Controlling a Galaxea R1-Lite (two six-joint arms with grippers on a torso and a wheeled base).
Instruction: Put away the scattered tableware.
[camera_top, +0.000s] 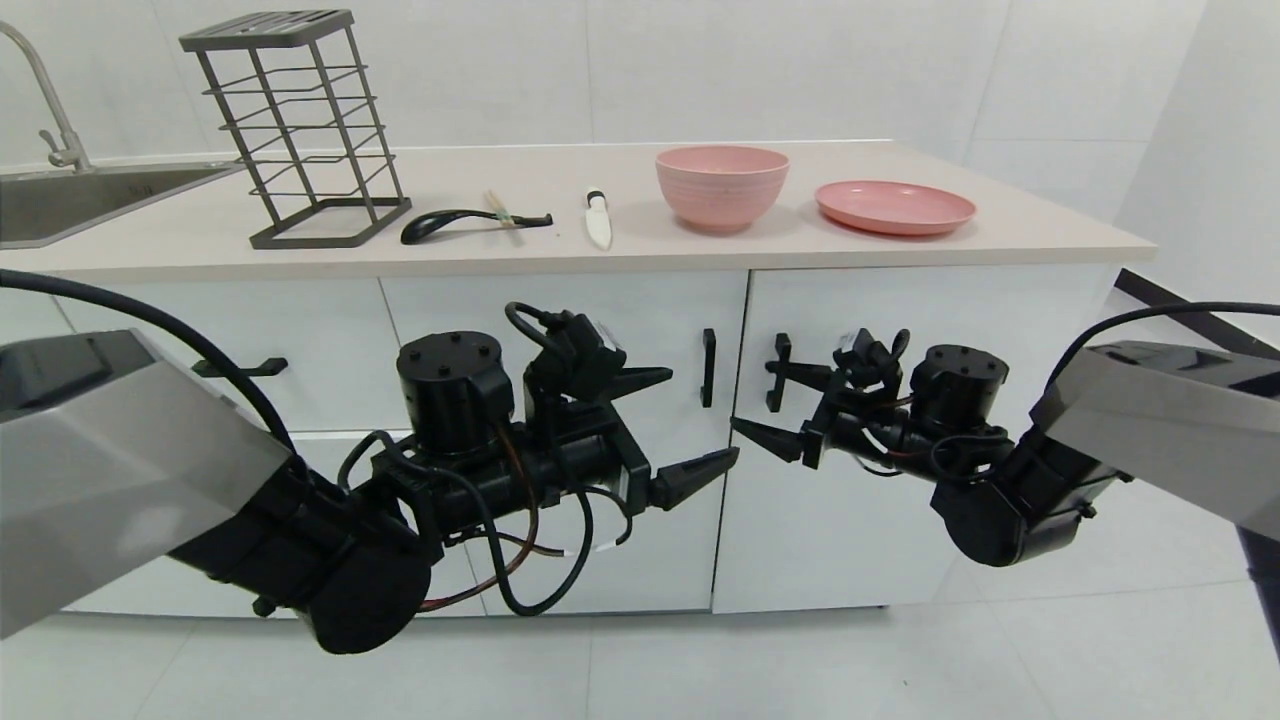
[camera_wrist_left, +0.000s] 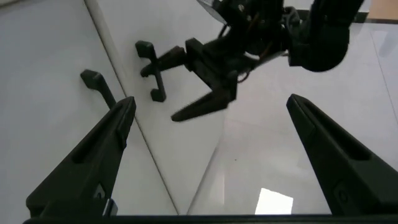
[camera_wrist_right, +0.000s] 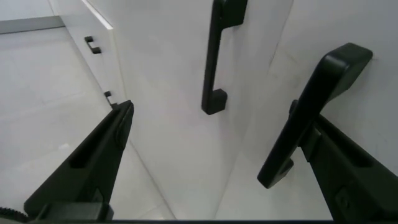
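Two grippers (camera_top: 702, 415) (camera_top: 752, 395) hang spread below the countertop edge (camera_top: 900, 256).

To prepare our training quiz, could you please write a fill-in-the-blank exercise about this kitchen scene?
The pink bowl stands between the knife and the pink ____.
The wire rack stands between the spoon and the ____.
The left gripper and right gripper hang before the cabinet doors, fingers ____.
Missing words: plate; sink; open.

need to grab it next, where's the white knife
In the head view, the knife lies on the counter between the black spoon and the pink bowl.
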